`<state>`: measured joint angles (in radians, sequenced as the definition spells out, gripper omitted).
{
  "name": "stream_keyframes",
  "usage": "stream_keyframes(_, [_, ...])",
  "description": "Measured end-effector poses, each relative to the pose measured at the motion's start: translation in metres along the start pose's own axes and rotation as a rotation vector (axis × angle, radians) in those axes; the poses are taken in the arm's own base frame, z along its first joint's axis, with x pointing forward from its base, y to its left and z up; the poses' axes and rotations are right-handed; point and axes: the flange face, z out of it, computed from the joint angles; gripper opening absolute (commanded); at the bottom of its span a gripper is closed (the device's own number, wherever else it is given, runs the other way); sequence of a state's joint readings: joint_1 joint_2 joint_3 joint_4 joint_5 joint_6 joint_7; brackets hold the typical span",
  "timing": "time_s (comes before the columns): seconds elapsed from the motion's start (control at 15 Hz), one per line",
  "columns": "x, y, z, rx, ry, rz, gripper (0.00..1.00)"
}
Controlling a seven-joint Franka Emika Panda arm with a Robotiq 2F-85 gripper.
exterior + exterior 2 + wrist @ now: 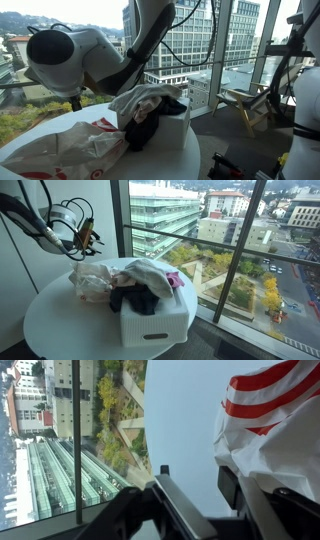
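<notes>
No text can be read anywhere, not even on the red-striped bag (272, 422).

The bag (270, 420) is thin plastic film, white with red stripes, crinkled and slightly glossy. The basket (150, 330) is moulded white plastic with matt, woven-textured walls and a handle slot. Its contents are soft, matt, creased cloth: a white garment (150, 275), a dark garment (135, 302) and a pink piece (174, 280). The table (50, 330) has a smooth white top with low sheen. The arm shell (70, 55) is a smooth, glossy white casing. The gripper (196, 478) is matt black and hard-surfaced. The window glass (220, 240) is clear.
</notes>
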<state>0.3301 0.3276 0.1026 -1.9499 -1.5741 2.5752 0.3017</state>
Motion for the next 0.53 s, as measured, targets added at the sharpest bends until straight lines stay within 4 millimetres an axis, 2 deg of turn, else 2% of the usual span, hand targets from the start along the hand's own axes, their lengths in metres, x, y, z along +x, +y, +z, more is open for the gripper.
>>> stream_keyframes(0.07, [0.001,0.003,-0.002,0.028,-0.018,0.04,0.94])
stream_keyframes(0.13, [0.002,0.004,-0.005,0.07,-0.038,0.084,0.99])
stream_keyframes(0.33, [0.01,-0.002,-0.013,0.235,-0.066,0.2,1.0])
stream_keyframes(0.53, [0.025,-0.005,-0.026,0.378,-0.013,0.296,1.0])
